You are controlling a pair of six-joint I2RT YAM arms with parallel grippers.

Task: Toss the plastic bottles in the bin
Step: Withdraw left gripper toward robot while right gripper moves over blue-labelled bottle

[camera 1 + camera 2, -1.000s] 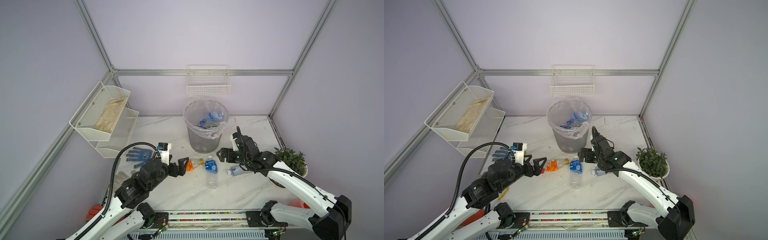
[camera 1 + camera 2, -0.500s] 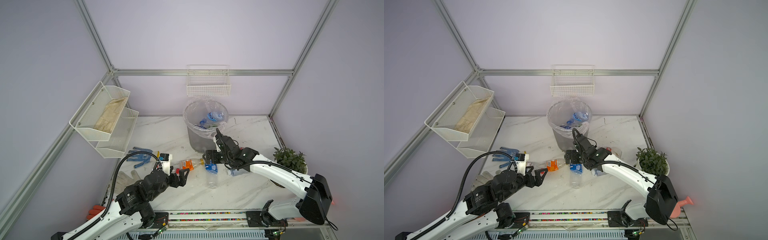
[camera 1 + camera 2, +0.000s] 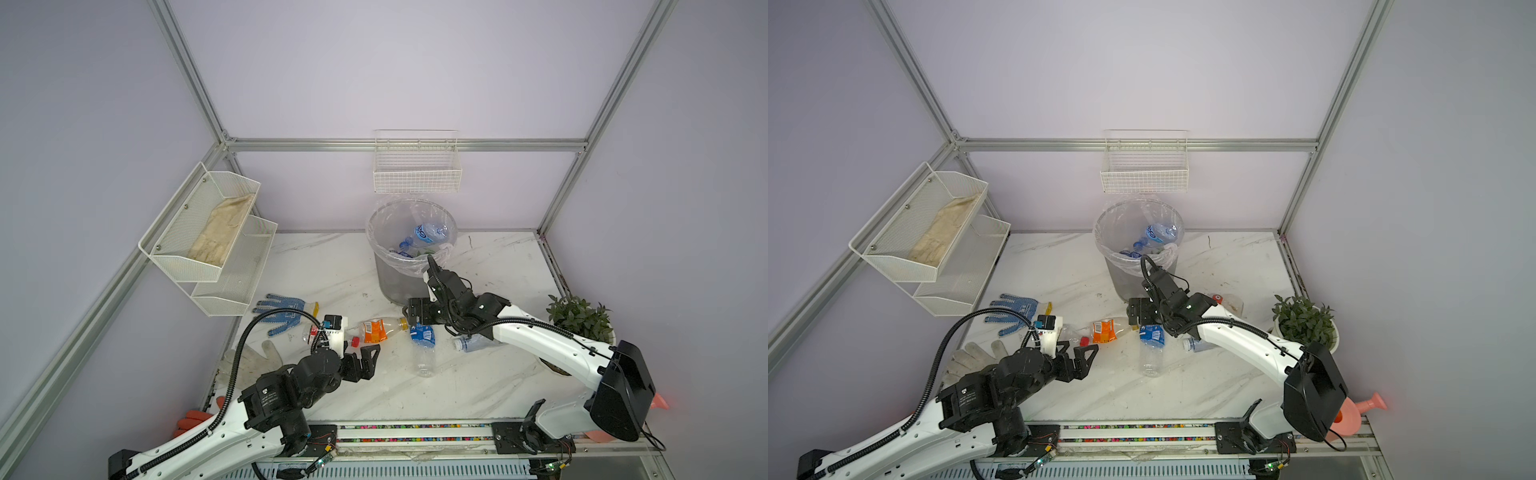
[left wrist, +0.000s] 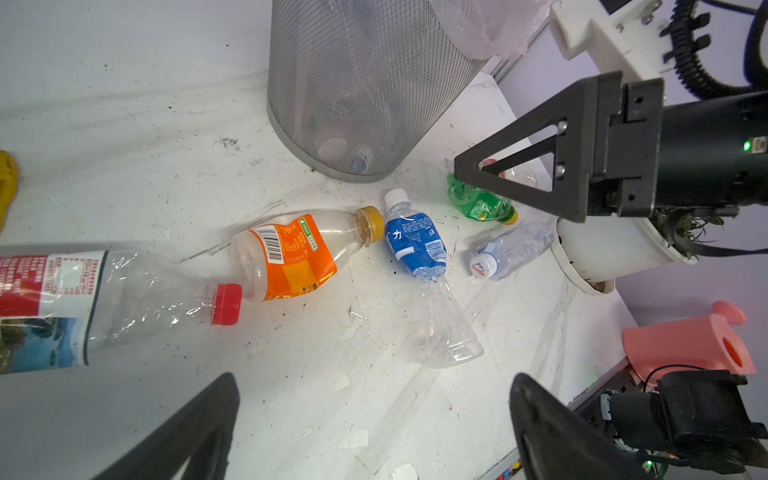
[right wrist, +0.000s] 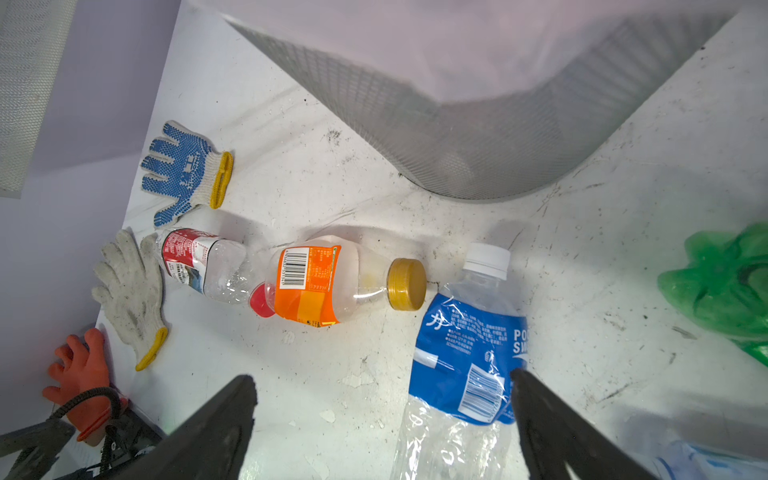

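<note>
The grey mesh bin (image 3: 390,286) (image 3: 1121,282) stands at the back centre with several plastic bottles (image 3: 428,235) inside. On the table in front of it lie an orange-label bottle (image 3: 376,329) (image 5: 320,282), a blue-label bottle (image 3: 423,345) (image 5: 465,353), a red-capped bottle (image 4: 83,299), a small clear bottle (image 3: 469,344) and a crushed green bottle (image 4: 478,203). My right gripper (image 3: 411,316) (image 5: 381,378) hangs open over the blue-label bottle's neck, which lies well below the fingers. My left gripper (image 3: 371,358) (image 4: 374,382) is open and empty, nearer the front than the orange-label bottle.
A blue-dotted glove (image 3: 282,311) and a white glove (image 3: 253,361) lie at the left, with an orange glove (image 5: 83,374) at the table edge. White wire baskets (image 3: 415,166) (image 3: 208,237) hang on the walls. A potted plant (image 3: 577,316) and a pink watering can (image 3: 1358,411) stand at the right.
My right gripper has swung left from beside the bin to above the blue-label and orange-label bottles. My left gripper has drawn back toward the front edge. Both stay open.
</note>
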